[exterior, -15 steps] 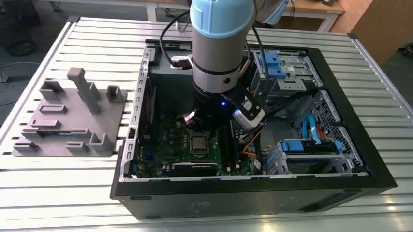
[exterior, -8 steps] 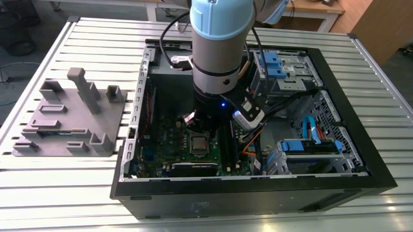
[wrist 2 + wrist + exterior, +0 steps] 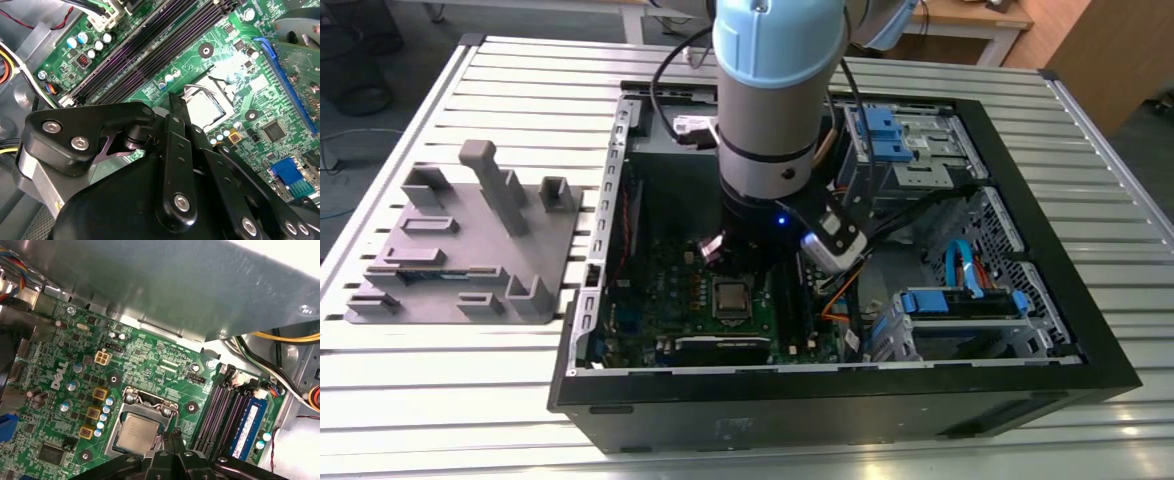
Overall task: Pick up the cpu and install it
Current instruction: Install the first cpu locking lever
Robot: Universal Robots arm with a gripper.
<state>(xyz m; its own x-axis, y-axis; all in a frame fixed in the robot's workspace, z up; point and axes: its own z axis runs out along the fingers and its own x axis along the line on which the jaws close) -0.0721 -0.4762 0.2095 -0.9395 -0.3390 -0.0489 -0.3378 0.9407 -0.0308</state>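
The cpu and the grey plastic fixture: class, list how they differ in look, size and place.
1. The cpu is a flat silvery square; the grey plastic fixture is matte grey with upright posts.
2. The cpu is far smaller than the fixture.
3. The cpu sits in its socket on the green motherboard, inside the computer case; the fixture rests outside on the slatted table.

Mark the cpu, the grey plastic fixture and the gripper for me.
cpu point(image 3: 136, 434): first wrist view, middle of its silvery metal top, seated in the socket.
grey plastic fixture point(image 3: 454, 250): exterior view, its flat base left of the computer case.
gripper point(image 3: 176, 436): first wrist view, at its fingertips beside the cpu.
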